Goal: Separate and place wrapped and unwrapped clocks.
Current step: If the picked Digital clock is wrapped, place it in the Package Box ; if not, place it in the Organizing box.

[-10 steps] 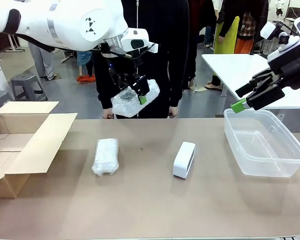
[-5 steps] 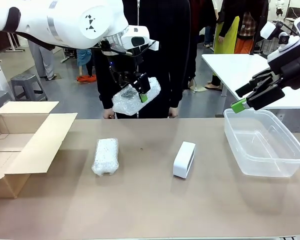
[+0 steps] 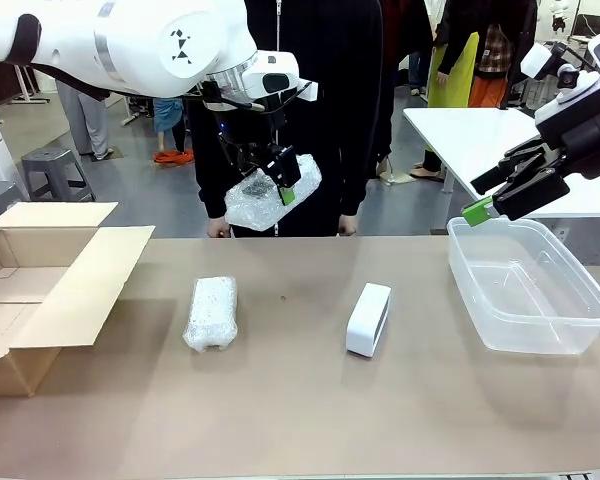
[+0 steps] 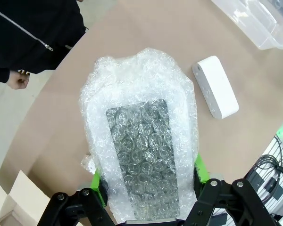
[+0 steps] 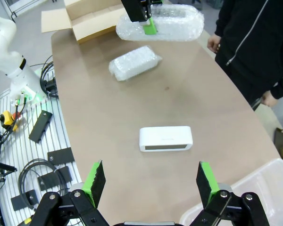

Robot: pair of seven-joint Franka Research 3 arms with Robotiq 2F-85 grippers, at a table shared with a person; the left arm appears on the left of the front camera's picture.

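Front: left end effector (image 3: pixel 278 188) clamped on wrapped clock (image 3: pixel 245 208), in the air up-left of white clock (image 3: pixel 368 319); second wrapped clock (image 3: pixel 211 312) on counter (image 3: pixel 300 420) left of it; right end effector (image 3: pixel 483 197) jaws apart, up-right of it
Left wrist: wrapped clock squeezed between green pads (image 4: pixel 201 168)
Right wrist: white clock lies beyond the spread fingers

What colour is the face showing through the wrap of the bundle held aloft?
Dark grey, inside the whitish bubble-wrapped bundle; best in the left wrist view.
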